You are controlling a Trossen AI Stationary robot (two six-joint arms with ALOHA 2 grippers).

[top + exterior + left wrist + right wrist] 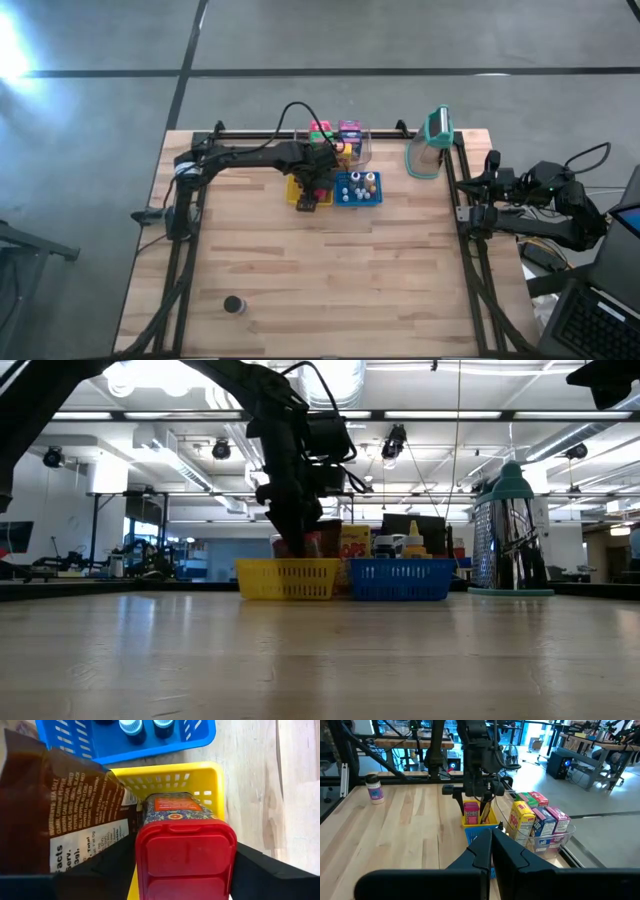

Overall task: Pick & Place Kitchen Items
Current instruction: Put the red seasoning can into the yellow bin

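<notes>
The left gripper has its two dark fingers pressed on the sides of a jar with a red lid. The jar points down into the yellow basket. I cannot tell if its bottom touches the basket floor yet. Right beside the jar, in the same basket, stands a brown packet with white writing. It leans close to the jar.

To do this step well, I think the arm should go down slowly and keep the jar straight. It should let go only when the jar sits on the basket floor. The fingers need room to open, and the packet is tight on one side, so they should open just a little. Then the arm should lift straight up so it does not tip the jar or drag the packet.

Just beside the yellow basket is the blue basket with small bottles in it. Behind both is a clear tub of cartons. A white bottle with a dark lid stands alone, well apart, near the front of the table.

The right gripper waits off at the right edge of the table, its fingers together.
</notes>
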